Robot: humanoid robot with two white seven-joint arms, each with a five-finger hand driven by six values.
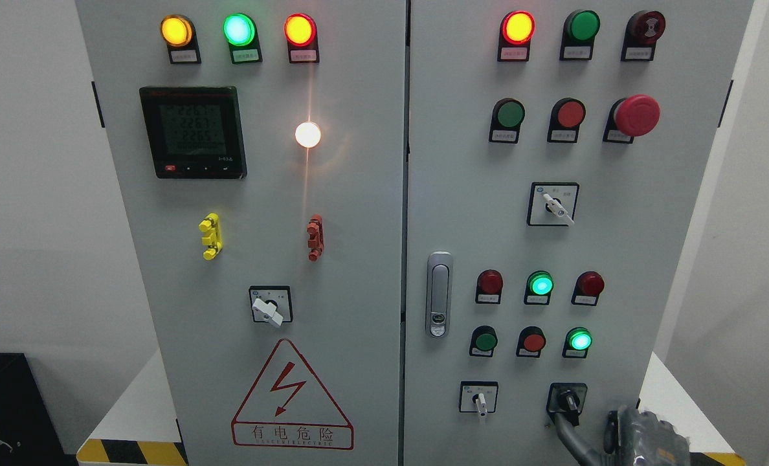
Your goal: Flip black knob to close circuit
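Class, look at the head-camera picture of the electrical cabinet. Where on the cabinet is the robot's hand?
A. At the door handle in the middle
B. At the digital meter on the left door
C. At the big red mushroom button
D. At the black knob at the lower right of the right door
D: the right hand comes up from the lower right edge, a finger reaching the black knob on the right door.
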